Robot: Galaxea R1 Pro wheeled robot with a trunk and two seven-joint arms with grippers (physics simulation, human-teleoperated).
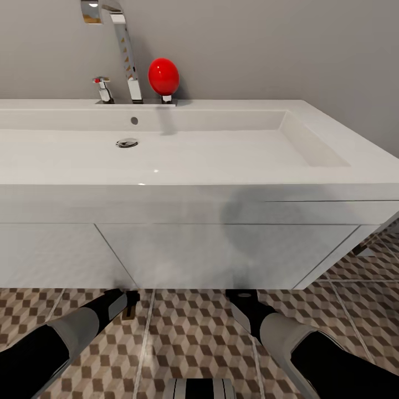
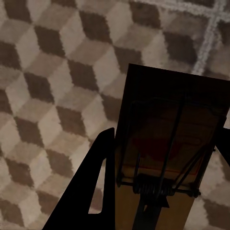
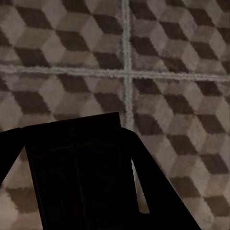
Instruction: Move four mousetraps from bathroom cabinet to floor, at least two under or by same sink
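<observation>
The wide white sink (image 1: 310,166) with its chrome tap (image 1: 128,61) and red ball knob (image 1: 163,76) is right in front of me. Both arms reach down under the white vanity's (image 1: 221,255) lower edge, just above the cube-pattern floor (image 1: 194,332). My left gripper (image 1: 126,302) (image 2: 167,136) is shut on a mousetrap (image 2: 167,158), whose wooden slab and metal spring sit between the fingers (image 2: 96,191); it shows as a small brown bit (image 1: 129,314) in the head view. My right gripper (image 1: 244,299) (image 3: 72,139) is shut on a dark flat slab, another mousetrap (image 3: 76,167), its detail lost in shadow.
The vanity front has two door panels and hangs low over the floor, close above both grippers. Pale grout lines (image 3: 125,72) cross the tiles under the right gripper. More tiled floor (image 1: 366,288) opens past the vanity's right end. Part of my base (image 1: 199,388) shows at the bottom edge.
</observation>
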